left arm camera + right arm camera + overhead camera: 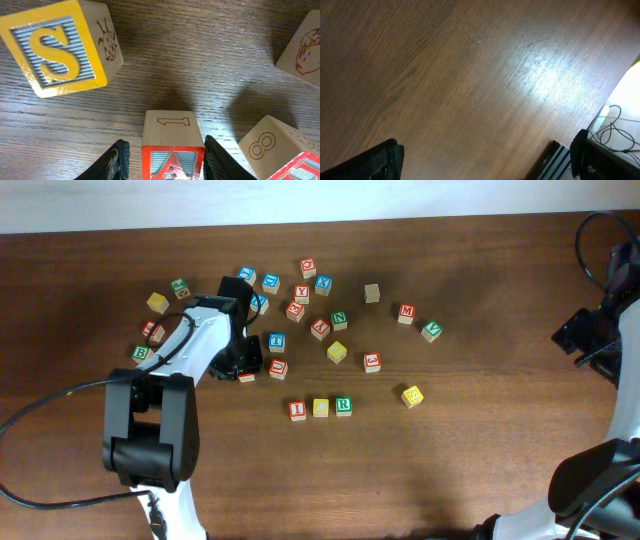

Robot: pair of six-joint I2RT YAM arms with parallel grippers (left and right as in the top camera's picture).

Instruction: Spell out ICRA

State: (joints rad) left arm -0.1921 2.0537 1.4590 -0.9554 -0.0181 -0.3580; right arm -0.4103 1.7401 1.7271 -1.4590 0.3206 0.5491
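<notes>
left wrist view: a yellow block (55,47) reads "s"; a red block (172,150) reads "a", with "1" on its side; a pale block (265,145) shows "8". overhead, a green block (343,405) reads "r".

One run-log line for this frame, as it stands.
left gripper: open around red A block | right gripper: open, empty | row: I block, yellow block, R block

Bright, even light from above falls on the dark brown wooden tabletop (480,470), and shadows there are short and soft. The right wrist view has a white glare patch near the tabletop's edge. Close up, a soft dark shadow lies just beyond the red-faced wooden letter block (172,160).
</notes>
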